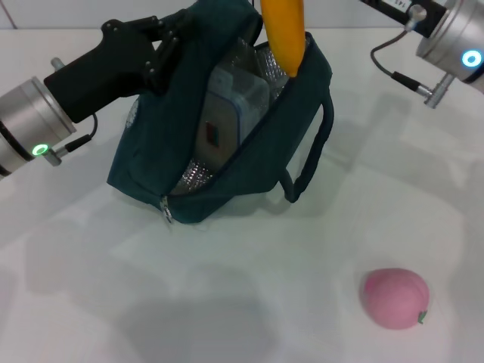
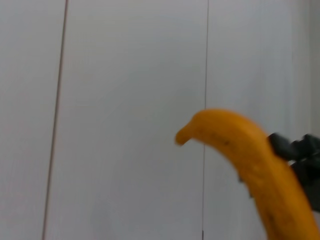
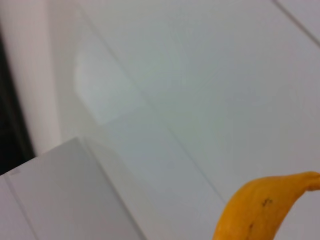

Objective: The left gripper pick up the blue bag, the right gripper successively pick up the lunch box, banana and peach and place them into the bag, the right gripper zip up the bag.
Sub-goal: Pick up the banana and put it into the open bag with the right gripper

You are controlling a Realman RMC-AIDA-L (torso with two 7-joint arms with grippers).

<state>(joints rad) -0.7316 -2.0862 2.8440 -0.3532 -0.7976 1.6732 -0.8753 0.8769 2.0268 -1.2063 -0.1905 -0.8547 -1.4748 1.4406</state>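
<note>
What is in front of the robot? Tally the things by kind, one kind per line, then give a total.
Bags: 1, the blue bag, held up by the left gripper
Lunch boxes: 1, the lunch box, inside the bag
Bananas: 1, the banana, its tip entering the bag's mouth
Peaches: 1, the peach, on the table
Total: 4

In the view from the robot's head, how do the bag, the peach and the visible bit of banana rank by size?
As they look in that view:
1. blue bag, by far the largest.
2. peach.
3. banana, unsure: most of it is cut off, so it only looks similar or smaller.
</note>
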